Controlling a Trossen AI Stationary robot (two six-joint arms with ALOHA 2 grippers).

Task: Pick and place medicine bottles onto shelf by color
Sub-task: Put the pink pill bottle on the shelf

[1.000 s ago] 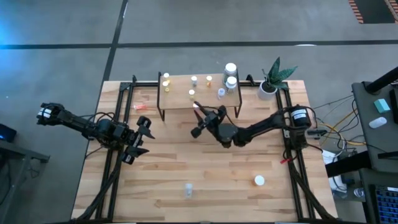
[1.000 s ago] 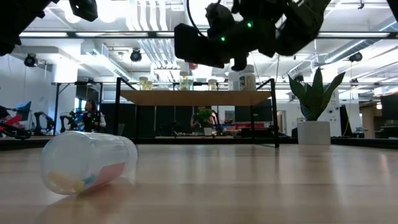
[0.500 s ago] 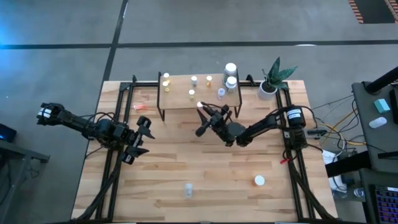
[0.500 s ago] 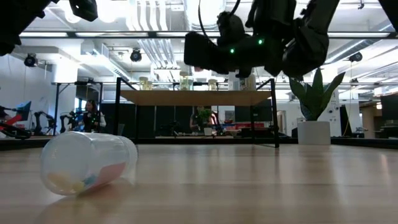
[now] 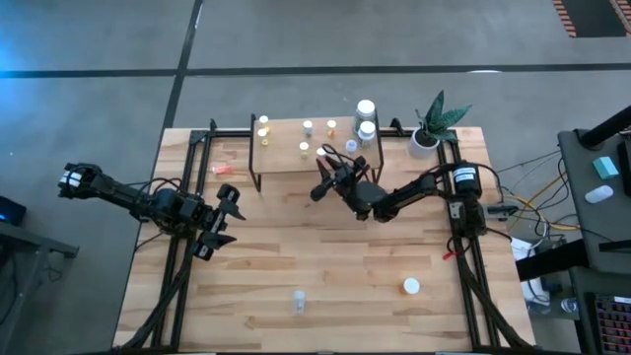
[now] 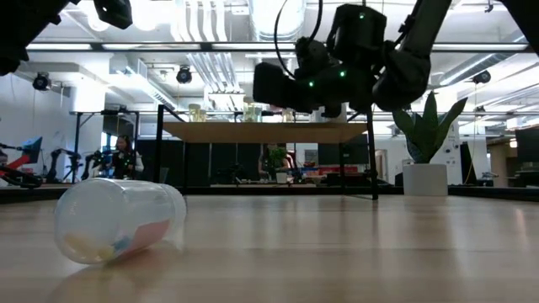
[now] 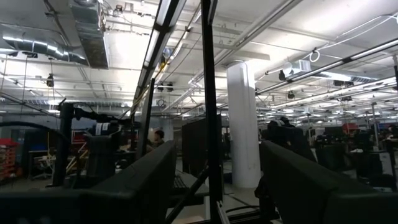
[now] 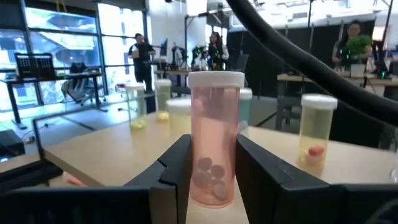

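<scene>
High view shows the big wood table (image 5: 325, 266) with two dark arms over it. At the far edge of the table stands the small shelf (image 5: 281, 158), a light board on thin black legs, and a white pot with a green plant (image 5: 430, 128) sits in the far right corner. The left gripper (image 5: 223, 223) waits near the left edge of the table — its fingers are spread wide and hold nothing. The right gripper (image 5: 323, 176) is up at the front edge of the shelf, and its fingers are closed on an orange bottle (image 8: 213, 146) with a white cap, held upright just above the board. In the right wrist view you can see little round pills inside it. On the shelf stand more small bottles: two big white-capped bottles (image 5: 366, 119) near the right end, and tiny yellow bottles (image 5: 263, 126) near the left end. A clear bottle (image 5: 298, 300) lies on its side near the front edge of the table — the low view shows it close up, with something yellow and pink inside. A white bottle (image 5: 411, 286) sits near the front right corner, well apart from it.
</scene>
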